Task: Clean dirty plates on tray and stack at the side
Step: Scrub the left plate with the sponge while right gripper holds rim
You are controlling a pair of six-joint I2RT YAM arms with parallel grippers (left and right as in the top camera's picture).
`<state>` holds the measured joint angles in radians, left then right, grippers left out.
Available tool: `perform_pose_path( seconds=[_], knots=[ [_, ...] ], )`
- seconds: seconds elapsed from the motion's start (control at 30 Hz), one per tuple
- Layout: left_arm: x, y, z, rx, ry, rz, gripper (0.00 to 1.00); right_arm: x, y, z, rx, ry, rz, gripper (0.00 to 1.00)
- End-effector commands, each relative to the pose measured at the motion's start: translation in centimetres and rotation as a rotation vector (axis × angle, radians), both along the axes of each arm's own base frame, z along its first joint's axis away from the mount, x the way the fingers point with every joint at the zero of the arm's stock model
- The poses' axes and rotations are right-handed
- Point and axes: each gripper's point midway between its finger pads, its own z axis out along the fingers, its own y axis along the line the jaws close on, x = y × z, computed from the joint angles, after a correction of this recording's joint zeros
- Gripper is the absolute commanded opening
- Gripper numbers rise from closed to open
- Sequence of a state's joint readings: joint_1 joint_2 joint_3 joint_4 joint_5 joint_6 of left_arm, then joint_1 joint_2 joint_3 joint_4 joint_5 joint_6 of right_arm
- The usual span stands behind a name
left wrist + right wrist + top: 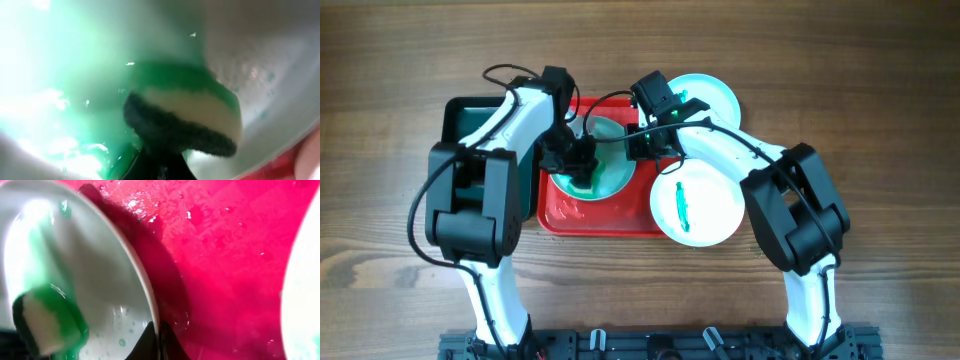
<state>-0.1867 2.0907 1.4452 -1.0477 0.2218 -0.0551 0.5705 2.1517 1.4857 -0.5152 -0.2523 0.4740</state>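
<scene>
A white plate (616, 176) smeared teal-green is tilted up over the red tray (582, 213). My right gripper (648, 150) is shut on its rim, which shows between the fingers in the right wrist view (157, 342). My left gripper (580, 158) is shut on a green and yellow sponge with a dark scrub side (185, 115). The sponge is pressed against the plate's wet face (270, 65). A second plate (700, 205) with a green streak lies at the tray's right end. A third plate (712, 96) lies behind the right arm.
A dark green bin (470, 115) stands left of the tray, under the left arm. The tray floor (225, 255) is wet. The edge of the second plate (306, 290) shows at the right of the right wrist view. Wooden table lies all around.
</scene>
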Motion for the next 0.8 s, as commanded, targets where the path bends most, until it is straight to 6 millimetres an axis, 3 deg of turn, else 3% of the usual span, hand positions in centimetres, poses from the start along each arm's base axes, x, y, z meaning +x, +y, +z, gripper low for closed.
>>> perform_pose_path(
  seconds=[0.0, 0.13, 0.3, 0.43, 0.53, 0.63, 0.77],
  knots=[
    [2.6, 7.8, -2.0, 0.460, -0.118, 0.264, 0.04, -0.1, 0.0, -0.5, 0.000, 0.016, 0.006, 0.04],
    [5.0, 8.0, -1.0, 0.481, -0.205, 0.394, 0.04, -0.1, 0.1, -0.6, 0.001, 0.015, 0.005, 0.04],
    [7.7, 4.9, -0.8, 0.326, -0.281, 0.393, 0.04, -0.1, 0.1, -0.6, 0.001, 0.015, 0.006, 0.04],
    [9.7, -1.9, -0.2, -0.009, -0.345, 0.153, 0.04, -0.1, 0.1, -0.6, 0.001, 0.015, 0.006, 0.04],
    [9.1, -4.8, 0.2, -0.127, -0.337, 0.054, 0.04, -0.2, 0.0, -0.6, -0.001, 0.018, 0.006, 0.04],
    [6.8, -7.7, 0.8, -0.272, -0.285, -0.103, 0.04, -0.2, 0.0, -0.6, -0.002, 0.020, 0.006, 0.05],
    [3.4, -7.7, 0.7, -0.295, -0.171, -0.193, 0.04, -0.2, 0.0, -0.6, -0.002, 0.020, 0.006, 0.04]
  ],
)
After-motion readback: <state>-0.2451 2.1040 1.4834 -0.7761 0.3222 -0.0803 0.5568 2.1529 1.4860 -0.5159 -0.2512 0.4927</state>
